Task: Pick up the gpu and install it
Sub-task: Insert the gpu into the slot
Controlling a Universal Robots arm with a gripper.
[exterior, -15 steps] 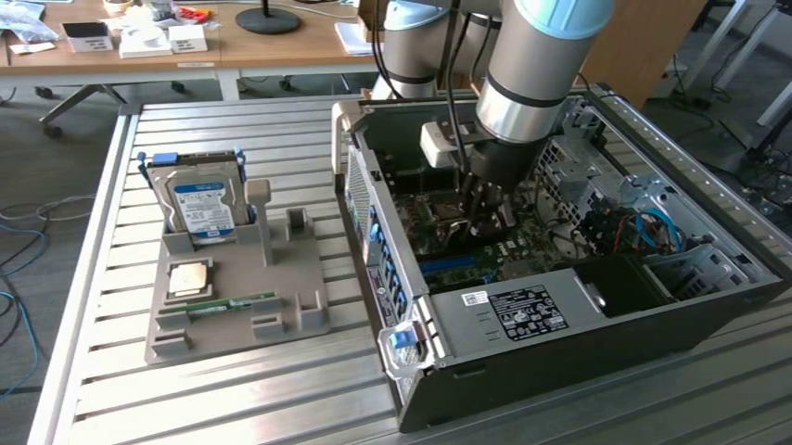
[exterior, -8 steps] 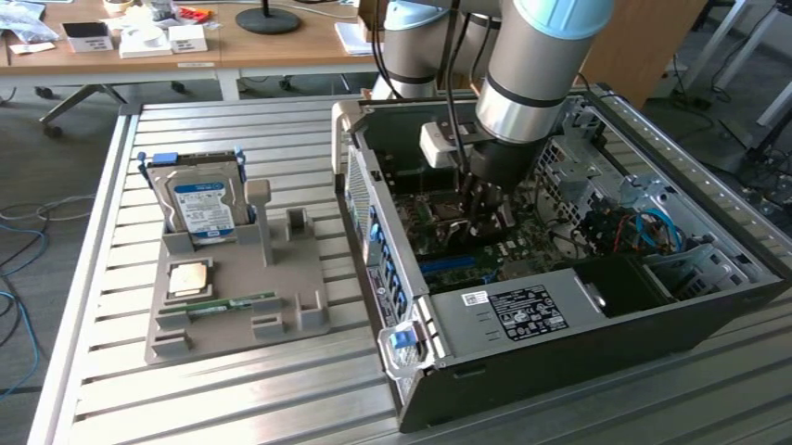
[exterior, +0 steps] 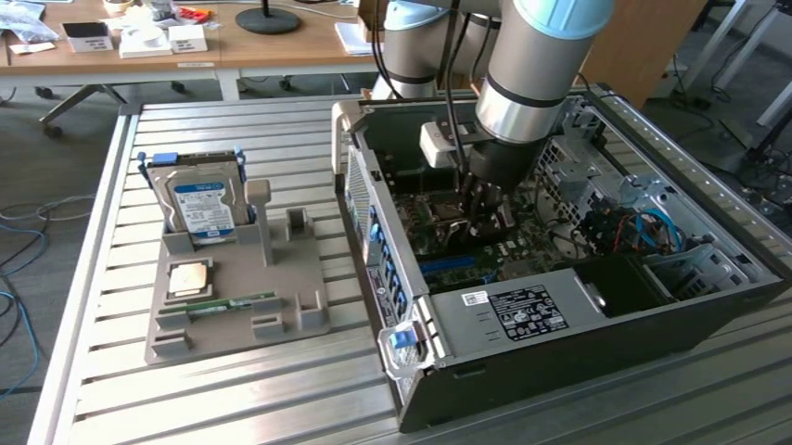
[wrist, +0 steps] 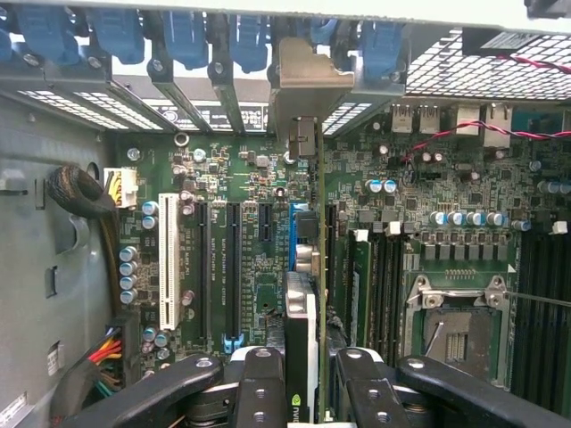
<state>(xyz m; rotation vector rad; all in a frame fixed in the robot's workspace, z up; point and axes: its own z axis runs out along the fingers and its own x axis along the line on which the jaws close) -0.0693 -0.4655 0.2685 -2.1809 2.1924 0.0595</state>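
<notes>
- The arm [exterior: 532, 83] reaches down into the open computer case [exterior: 693, 306], which lies on its side on the slatted metal table [exterior: 248, 389].
- The jaws are closed on the gpu [wrist: 302, 312], gripping the thin card from both faces.
- The gpu stands on edge above the motherboard [wrist: 250, 205], in line with a blue slot [wrist: 292, 236]. Its silvery bracket [wrist: 308, 85] is up against the row of rear slot openings.
- Whether the card's edge is fully down in the slot cannot be told.
- Beside the case, on the exterior view's left, a grey holder [exterior: 248, 315] carries a blue-labelled hard drive [exterior: 204, 209] standing upright, and a slim green RAM stick [exterior: 236, 303] standing on its long edge.
</notes>
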